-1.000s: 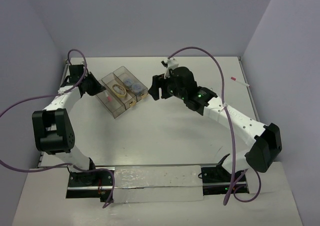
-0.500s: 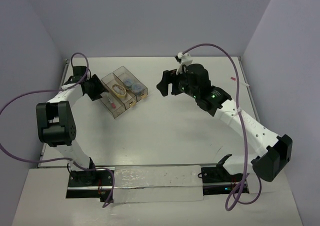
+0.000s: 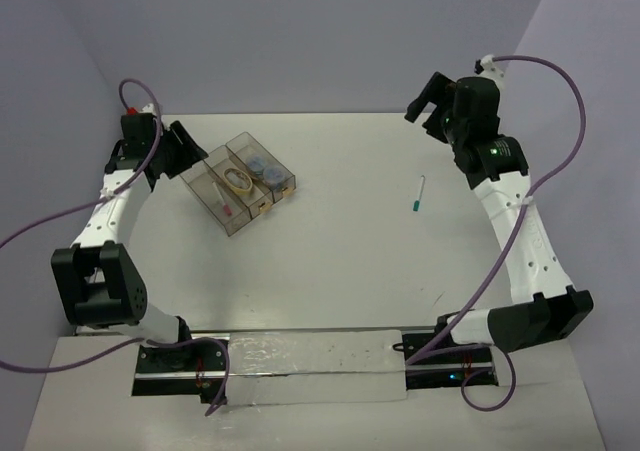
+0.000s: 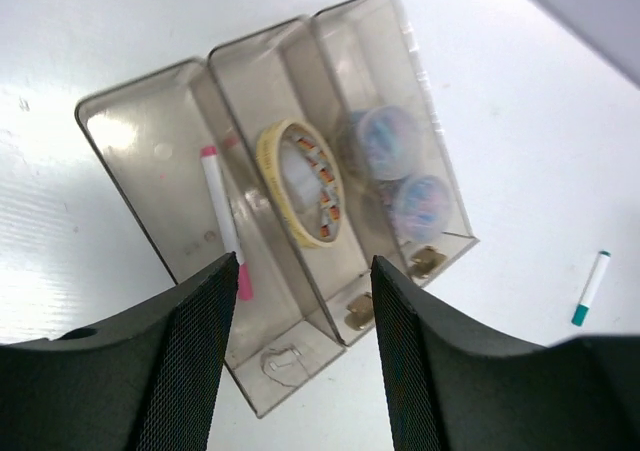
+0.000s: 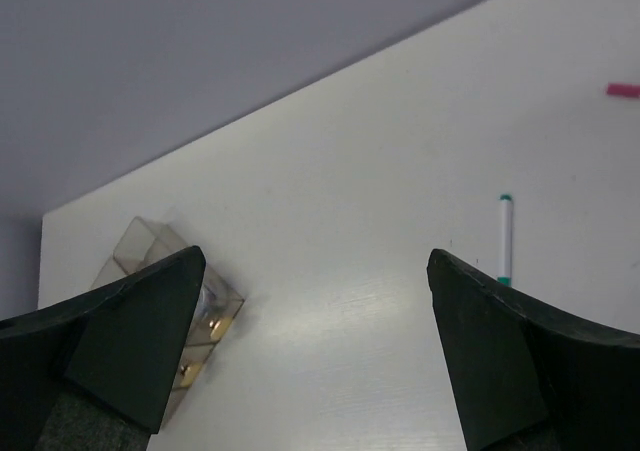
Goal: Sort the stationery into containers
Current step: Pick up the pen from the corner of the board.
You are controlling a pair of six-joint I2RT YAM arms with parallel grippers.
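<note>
Three joined clear plastic bins (image 4: 160, 171), far left on the table (image 3: 340, 261), hold one red-tipped white pen (image 4: 224, 221), one tan loop (image 4: 303, 181) and two bluish-grey round pieces (image 4: 385, 141). One green-tipped white pen (image 3: 418, 193) lies outside, rightward. Left gripper (image 4: 300, 266), right gripper (image 5: 316, 256): spread wide, empty.

The tabletop (image 3: 340, 271) gives free passage through the centre and lower part of the top view. A green-tipped pen (image 3: 417, 193) lies alone at centre right, well apart from everything. At upper left stand the joined bins (image 3: 200, 183), with the left gripper (image 3: 190, 151) near their upper-left end.
</note>
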